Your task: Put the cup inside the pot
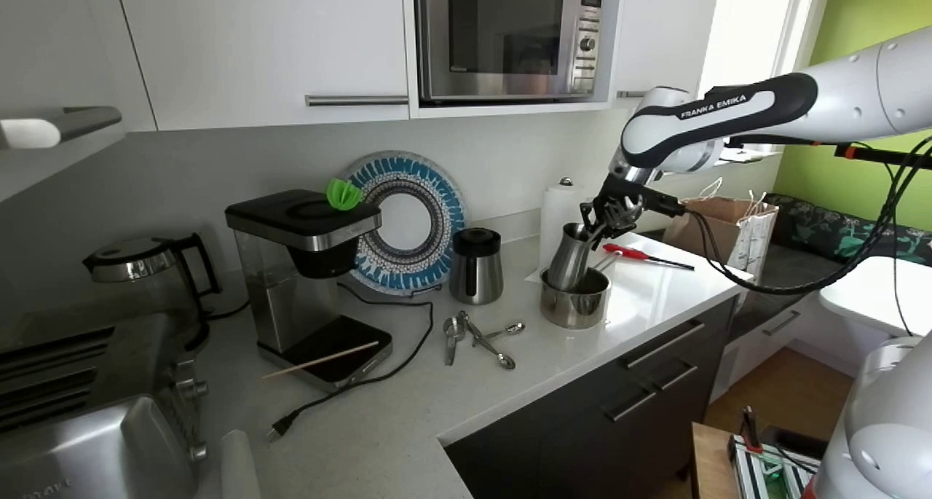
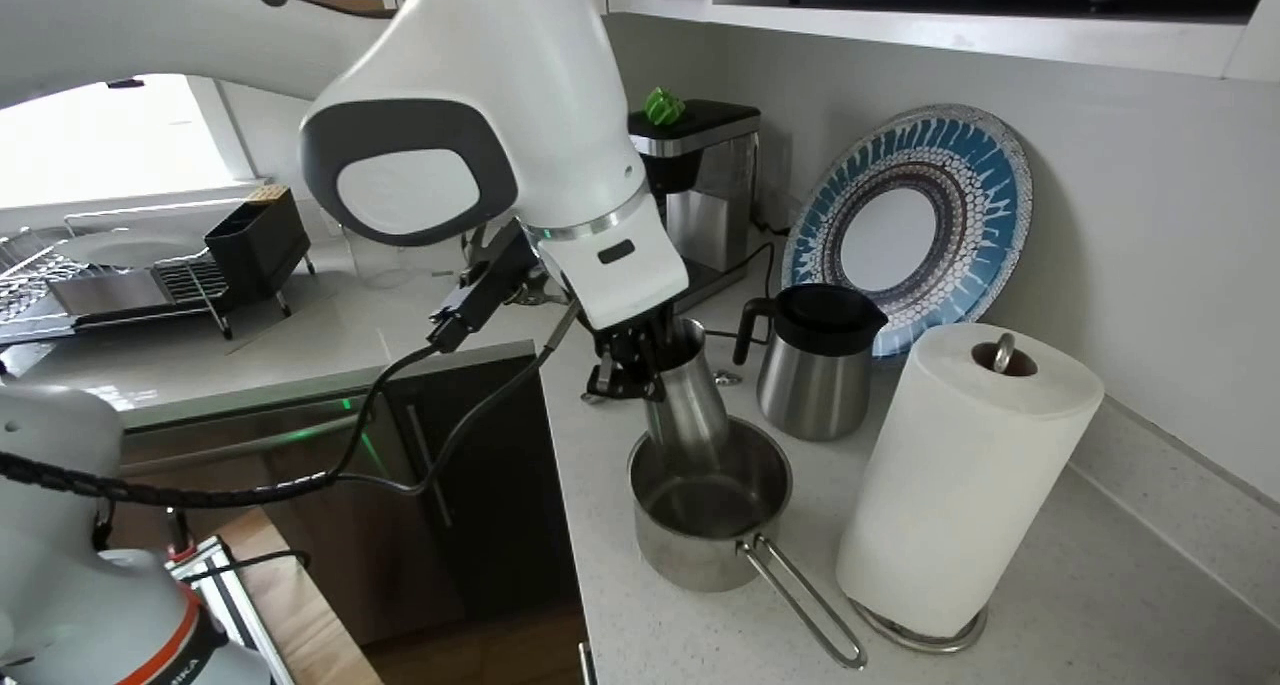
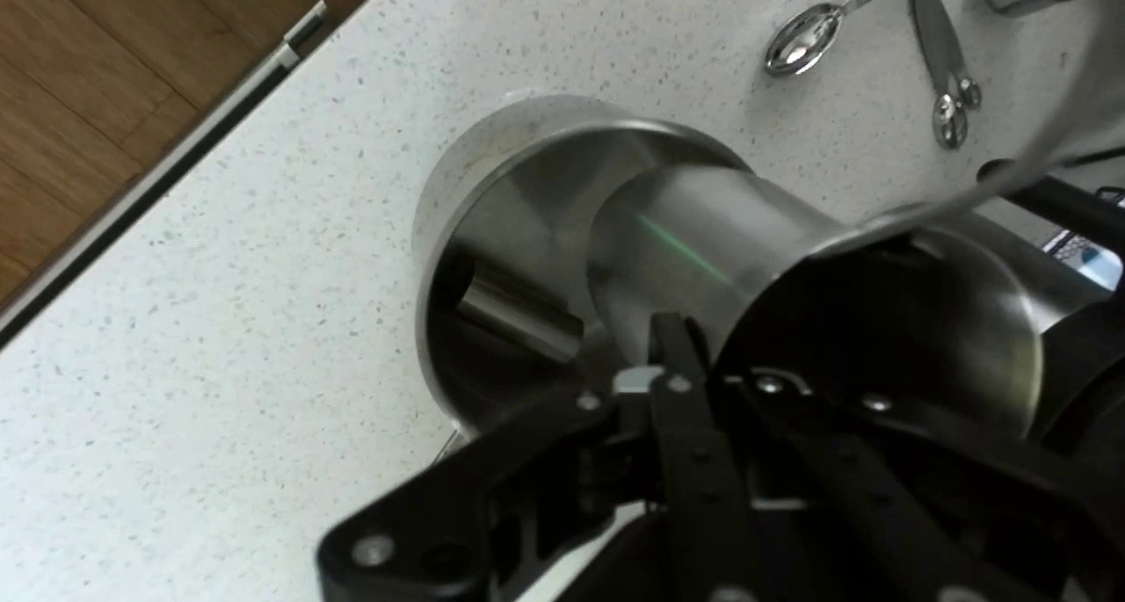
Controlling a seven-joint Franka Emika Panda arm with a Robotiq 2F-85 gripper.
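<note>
Wrist view: tilted cup (image 3: pixel 703 224), its wall between the jaws.

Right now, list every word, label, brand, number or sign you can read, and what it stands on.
"FRANKA EMIKA": on the arm.
"Panasonic" (likely): on the microwave; its other markings too small to read.
On the toaster: lettering too blurred to read surely.
On the base: letters cut off at the edge.

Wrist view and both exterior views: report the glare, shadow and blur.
In both exterior views, a bright window is blown out; in an exterior view, glare whitens part of the glossy white countertop; in the wrist view, the tall silver metal cup is mostly shadowed inside, and the black metal gripper looks soft.
</note>
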